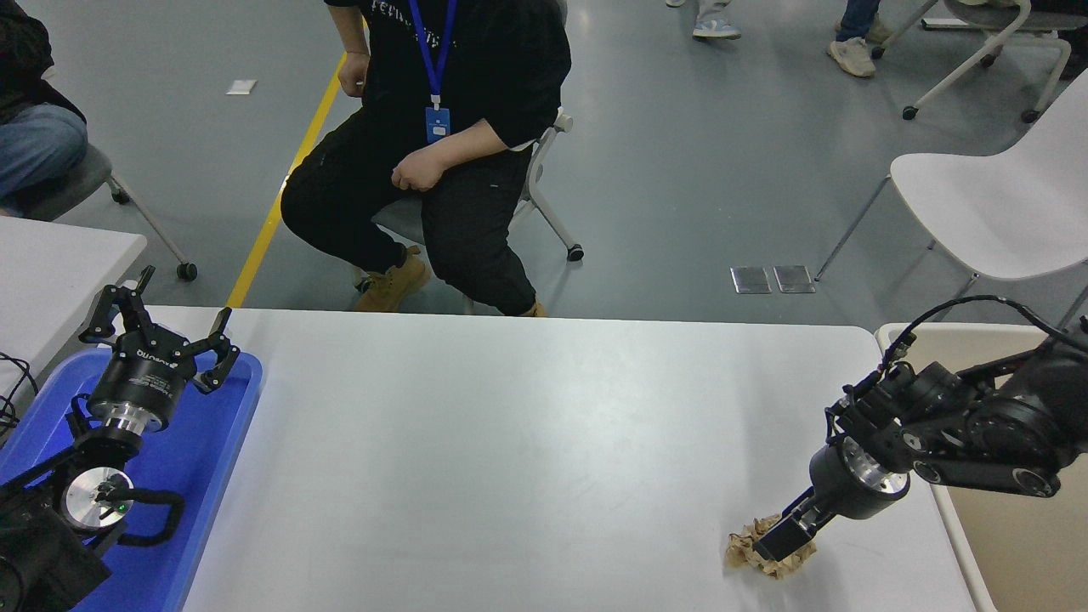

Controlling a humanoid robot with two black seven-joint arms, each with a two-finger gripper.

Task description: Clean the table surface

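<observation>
Grey flooring stretches behind the large, matte white rectangular surface (510, 442) with rounded corners, and a seated person in black clothing (442, 144) with a blue lanyard faces you from the far side; a white plastic chair (994, 204) stands at the upper right.

From the head view — the only one you have — the surface is bare except for one crumpled wad of tan-brown paper (748, 544) lying near its front right corner, close to the edge beside the beige bin (1020, 544). Your right end effector (782, 537) is down on that wad, its black fingers pressed into the top of the crumple. You cannot tell from this angle whether they have clamped onto the paper or merely rest in it.

Your left end effector (161, 327) sits parked at the lower left above the blue plastic tray (221, 442), fingers spread wide and holding nothing.

Expect the paper to be very light, soft and springy — it will squash rather than resist, and loose folds can slip out of a shallow pinch. Take it through the thick middle of the bunch, not by an outer flap. The white top itself looks smooth and hard, so the wad may skid sideways if pushed.
</observation>
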